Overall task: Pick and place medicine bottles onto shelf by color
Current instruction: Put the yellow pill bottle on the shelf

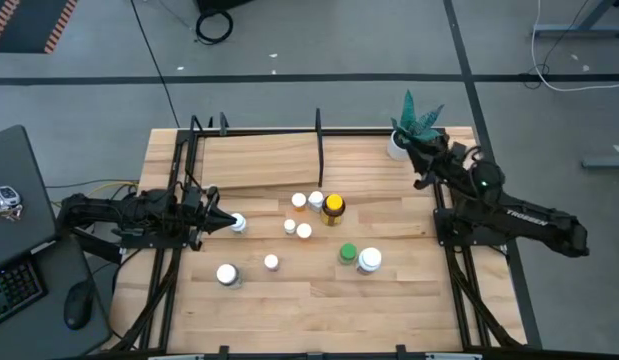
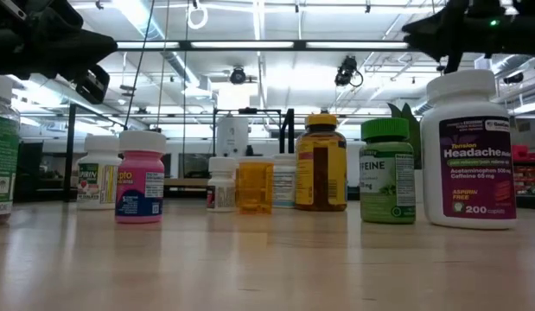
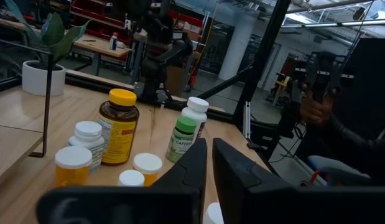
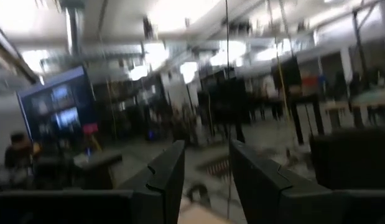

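Left gripper point(image 1: 227, 222): jaws together, empty, beside a white-capped bottle point(image 1: 238, 224) near the counter's left edge.
Right gripper point(image 1: 414, 150): jaws partly open, idle.
Shelf point(image 1: 259, 160): bare.
Next: open, grasp.

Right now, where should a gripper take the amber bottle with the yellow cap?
Probably the amber bottle is best gripped from above by its yellow cap: it stands upright and taller than the white-capped bottle crowding its side, so the cap stands clear.

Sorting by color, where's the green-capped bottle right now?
In the high view, the green-capped bottle stands right of centre, touching a larger white bottle, below the yellow-capped amber bottle.
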Controlling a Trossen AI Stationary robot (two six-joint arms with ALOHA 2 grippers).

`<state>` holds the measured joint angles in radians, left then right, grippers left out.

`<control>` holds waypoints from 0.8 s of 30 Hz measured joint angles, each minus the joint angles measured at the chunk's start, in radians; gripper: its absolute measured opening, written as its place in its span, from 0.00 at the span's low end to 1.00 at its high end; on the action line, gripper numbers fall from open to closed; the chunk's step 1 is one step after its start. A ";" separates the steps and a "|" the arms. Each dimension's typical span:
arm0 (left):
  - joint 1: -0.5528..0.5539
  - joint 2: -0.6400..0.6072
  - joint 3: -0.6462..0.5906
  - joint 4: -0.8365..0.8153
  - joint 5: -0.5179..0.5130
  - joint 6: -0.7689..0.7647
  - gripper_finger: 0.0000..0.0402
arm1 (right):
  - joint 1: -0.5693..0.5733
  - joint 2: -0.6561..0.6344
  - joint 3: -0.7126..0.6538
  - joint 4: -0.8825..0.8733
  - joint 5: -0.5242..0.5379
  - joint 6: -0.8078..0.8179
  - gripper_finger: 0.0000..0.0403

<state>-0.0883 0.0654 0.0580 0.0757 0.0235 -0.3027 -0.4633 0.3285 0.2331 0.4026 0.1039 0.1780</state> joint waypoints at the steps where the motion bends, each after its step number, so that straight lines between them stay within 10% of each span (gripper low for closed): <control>1: 0.000 0.000 0.000 0.000 0.000 0.000 0.09 | 0.000 0.024 0.015 -0.034 -0.008 0.002 0.34; 24: 0.000 0.000 0.000 0.000 0.000 0.000 0.10 | 0.194 0.426 0.398 -0.440 -0.068 -0.071 0.36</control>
<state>-0.0884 0.0653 0.0578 0.0757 0.0232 -0.3023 -0.2698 0.7544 0.6310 -0.0371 0.0360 0.1067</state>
